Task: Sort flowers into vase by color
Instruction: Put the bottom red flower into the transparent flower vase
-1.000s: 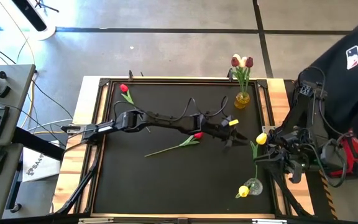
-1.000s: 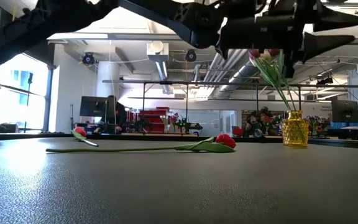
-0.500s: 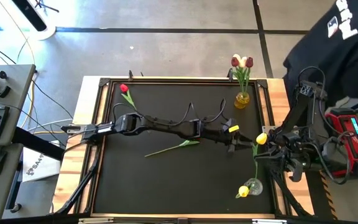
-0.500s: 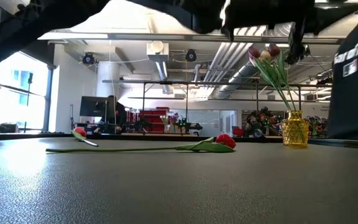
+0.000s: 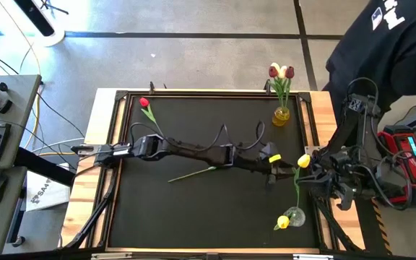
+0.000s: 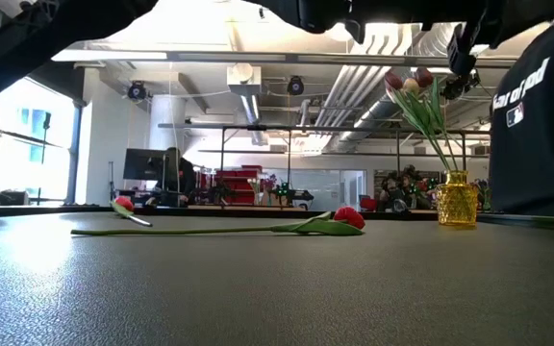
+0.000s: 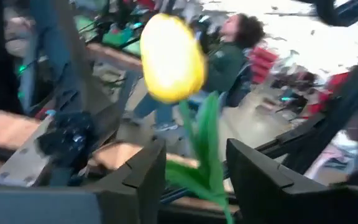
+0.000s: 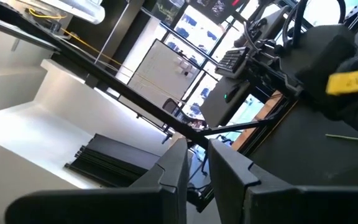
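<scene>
**Flowers partly sorted, two still out**

Tulips are thin plastic-looking things with long green stems. At least three, dark red and cream point(image 5: 281, 71), stand in the bumpy gold glass vase point(image 5: 282, 115). Two yellow point(image 5: 283, 222) ones sit in the clear vase point(image 5: 295, 216). The right hand's fingers look almost shut. The left hand point(image 5: 274, 174) is open around one yellow tulip's stem. Two red tulips point(image 5: 192, 174) point(image 5: 145, 105) lie on the rough black tabletop point(image 5: 193, 217), so I think less than half remains.
</scene>
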